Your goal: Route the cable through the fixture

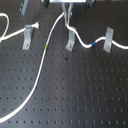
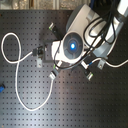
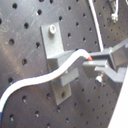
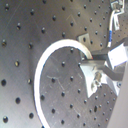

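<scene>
The gripper [image 1: 68, 19] stands at the far edge of the bench [image 1: 75, 90] in the first exterior view, its jaws clamped on the cable [image 1: 37, 75] close to a red band; both wrist views show the white cord pinched between the fingertips [image 3: 102, 62]. The hold sits a short way along the cord from the middle clip, which I judge is deliberate, since a short free span gives control over where the cord enters the slot. The fixture [image 1: 70, 42], the middle of three grey clips, stands just below the gripper, and the cable passes down to it, then runs on toward the first exterior view's right past a blue band to the right-hand clip [image 1: 107, 40]. In the first wrist view the cord lies across the grey clip [image 3: 59, 55], apparently resting in its bend; whether it is fully seated cannot be told. The left-hand clip [image 1: 27, 36] carries a short white end at its top. The remaining cord, with its green band [image 1: 45, 48], trails loose over the bench, leaving slack for routing.
</scene>
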